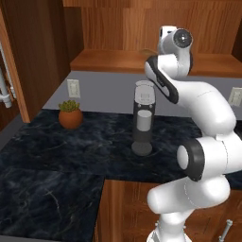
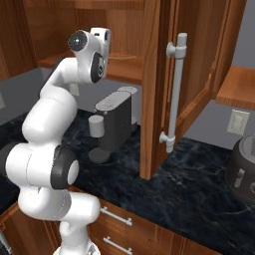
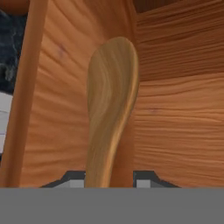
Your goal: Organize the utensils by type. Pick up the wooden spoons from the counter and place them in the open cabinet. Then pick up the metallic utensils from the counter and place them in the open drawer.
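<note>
My jaws are open around a wooden spoon [image 3: 110,109], bowl forward, inside the open cabinet [image 3: 175,109], seemingly just above its shelf [image 1: 108,61].

On the counter [image 1: 56,156] a potted plant [image 1: 70,113] sits near the back edge, left of the coffee machine [image 1: 143,118]; the wooden spoon [image 3: 109,109] seems inside the open cabinet [image 3: 175,87]

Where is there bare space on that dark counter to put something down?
The counter lies bare in front of the potted plant, and between that plant and the coffee machine. It is crowded on the right, where the open cabinet door hangs beside the coffee machine.
</note>
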